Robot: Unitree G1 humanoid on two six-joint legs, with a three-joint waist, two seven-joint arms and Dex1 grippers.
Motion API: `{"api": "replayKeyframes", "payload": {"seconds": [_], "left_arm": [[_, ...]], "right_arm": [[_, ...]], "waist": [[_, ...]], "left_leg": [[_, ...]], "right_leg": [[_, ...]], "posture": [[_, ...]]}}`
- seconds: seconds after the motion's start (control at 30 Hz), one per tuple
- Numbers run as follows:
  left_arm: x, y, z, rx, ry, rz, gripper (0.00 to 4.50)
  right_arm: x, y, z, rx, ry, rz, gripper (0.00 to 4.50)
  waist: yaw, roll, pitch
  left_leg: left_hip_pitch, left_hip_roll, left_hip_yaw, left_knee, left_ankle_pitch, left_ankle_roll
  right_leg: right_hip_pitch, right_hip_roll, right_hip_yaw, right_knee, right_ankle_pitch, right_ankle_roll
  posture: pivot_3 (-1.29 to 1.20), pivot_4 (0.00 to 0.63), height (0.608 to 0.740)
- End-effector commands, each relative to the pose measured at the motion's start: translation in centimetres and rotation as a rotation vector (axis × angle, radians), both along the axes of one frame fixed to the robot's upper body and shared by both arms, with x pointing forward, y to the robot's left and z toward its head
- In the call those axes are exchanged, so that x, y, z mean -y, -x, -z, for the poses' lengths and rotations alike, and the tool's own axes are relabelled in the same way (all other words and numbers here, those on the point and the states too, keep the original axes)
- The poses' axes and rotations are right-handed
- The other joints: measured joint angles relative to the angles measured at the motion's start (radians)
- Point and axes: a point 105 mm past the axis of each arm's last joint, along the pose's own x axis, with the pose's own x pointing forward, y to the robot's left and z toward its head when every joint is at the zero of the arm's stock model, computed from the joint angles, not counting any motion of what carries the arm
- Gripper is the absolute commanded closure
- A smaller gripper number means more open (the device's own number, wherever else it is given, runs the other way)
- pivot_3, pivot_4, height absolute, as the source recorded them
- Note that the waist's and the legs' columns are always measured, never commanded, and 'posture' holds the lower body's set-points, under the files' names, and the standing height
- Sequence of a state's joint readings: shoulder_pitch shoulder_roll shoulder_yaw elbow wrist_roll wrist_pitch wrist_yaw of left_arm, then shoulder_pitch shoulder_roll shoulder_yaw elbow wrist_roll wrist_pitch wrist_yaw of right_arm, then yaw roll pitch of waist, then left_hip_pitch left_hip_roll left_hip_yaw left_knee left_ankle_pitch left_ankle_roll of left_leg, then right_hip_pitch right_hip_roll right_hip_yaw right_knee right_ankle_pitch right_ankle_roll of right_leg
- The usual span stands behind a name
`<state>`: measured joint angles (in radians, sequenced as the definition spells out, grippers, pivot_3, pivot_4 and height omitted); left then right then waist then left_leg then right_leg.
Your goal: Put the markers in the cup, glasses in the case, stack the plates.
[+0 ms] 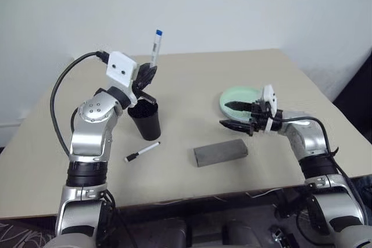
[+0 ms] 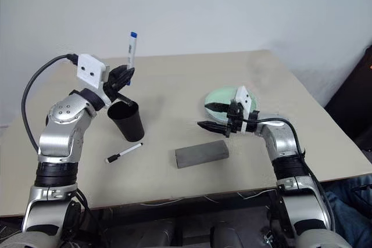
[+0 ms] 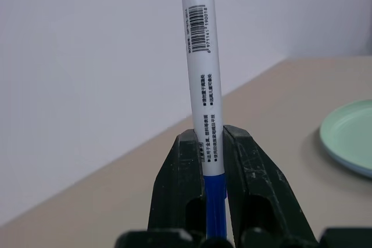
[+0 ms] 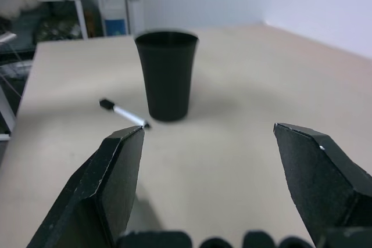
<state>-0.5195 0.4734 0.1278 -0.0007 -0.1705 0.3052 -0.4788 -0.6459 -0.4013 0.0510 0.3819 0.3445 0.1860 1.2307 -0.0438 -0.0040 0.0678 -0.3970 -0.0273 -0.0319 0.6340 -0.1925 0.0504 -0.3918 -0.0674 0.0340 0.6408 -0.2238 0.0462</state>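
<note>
Left claw point(image 1: 146, 76): marker point(image 1: 155, 47) upright (cap down)

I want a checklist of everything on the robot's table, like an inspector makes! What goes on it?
Surface: beige table, mostly bare.
Job's things: blue-capped marker held upright just above the black cup; second marker lying flat in front of the cup; grey case closed, near the front edge; mint green plate stacked on a light blue one whose rim barely shows. Glasses: nothing seen.
Clutter: nothing seen.
Hands: left hand shut on the blue-capped marker; right hand open, empty, by the plate.
Cables: black cable looping from the left wrist.
Surroundings: white wall behind.
</note>
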Motion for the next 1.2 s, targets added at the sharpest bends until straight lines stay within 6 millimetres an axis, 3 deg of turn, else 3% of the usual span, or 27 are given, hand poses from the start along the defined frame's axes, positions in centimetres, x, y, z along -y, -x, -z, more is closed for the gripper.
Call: {"api": "replayKeyframes", "payload": {"seconds": [0.03, 0.5, 1.2], "left_arm": [[-0.5, 0.4, -1.7, 0.074, 0.024, -0.024, 4.43], [-0.6, 1.6, 0.8, 0.013, 0.070, -0.044, 4.43], [-1.0, 2.5, 2.7, -0.051, 0.114, -0.075, 4.43]], "right_arm": [[-0.1, 0.0, -1.2, 0.038, -0.019, -0.007, 0.62], [-0.4, -0.5, -1.8, 0.063, -0.034, -0.009, 0.62], [-0.3, -0.5, -1.3, 0.064, -0.028, -0.004, 0.62]], "waist": [[0.000, 0.000, 0.000], [-0.002, 0.000, 0.000], [-0.002, 0.000, 0.000]], "left_leg": [[0.000, 0.000, 0.000, 0.000, 0.000, 0.000], [-0.001, 0.000, 0.001, -0.001, 0.000, 0.000], [-0.001, 0.000, 0.000, -0.002, 0.000, 0.000]], "right_leg": [[0.000, 0.000, 0.000, 0.000, 0.000, 0.000], [0.000, -0.001, 0.000, 0.000, 0.000, 0.000], [-0.001, -0.001, 0.000, 0.000, 0.000, 0.000]], "posture": [[0.00, 0.000, 0.738], [0.00, 0.000, 0.738], [0.00, 0.000, 0.738]]}}
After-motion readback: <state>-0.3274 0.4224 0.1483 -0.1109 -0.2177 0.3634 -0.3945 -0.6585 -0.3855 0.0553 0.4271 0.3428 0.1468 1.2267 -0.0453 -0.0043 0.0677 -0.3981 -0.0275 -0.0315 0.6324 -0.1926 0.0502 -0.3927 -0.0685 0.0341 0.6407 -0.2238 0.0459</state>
